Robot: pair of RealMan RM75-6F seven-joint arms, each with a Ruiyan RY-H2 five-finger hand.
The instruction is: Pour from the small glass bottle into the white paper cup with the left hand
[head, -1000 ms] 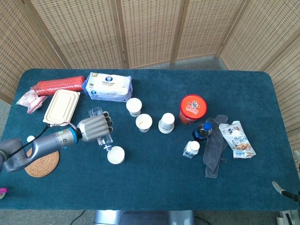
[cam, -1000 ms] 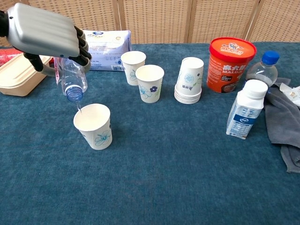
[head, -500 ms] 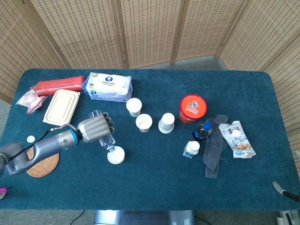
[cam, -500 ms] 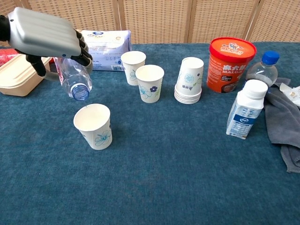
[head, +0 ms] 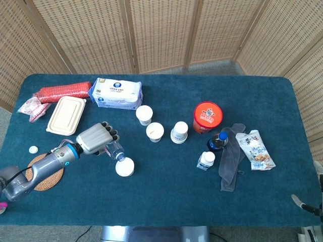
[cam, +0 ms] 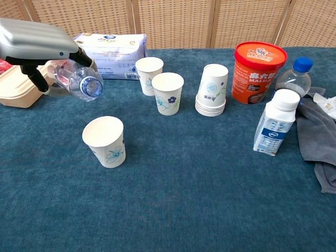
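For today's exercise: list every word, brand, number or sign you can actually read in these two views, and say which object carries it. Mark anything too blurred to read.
"MALO...", partly legible white lettering: red tub; the characters above it are blurred.
Blue round logo with small print: tissue pack, unreadable.
Blue logo and print: white bottle, too small.
Blue characters: snack packet, blurred.
Red label: small glass bottle in the left hand, unreadable.
Paper cup: flower prints only, no text.

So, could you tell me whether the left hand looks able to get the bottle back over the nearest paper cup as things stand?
Probably yes. The left hand holds the bottle roughly level, just up and left of the cup, and nothing stands between them; the other cups sit further back and right.
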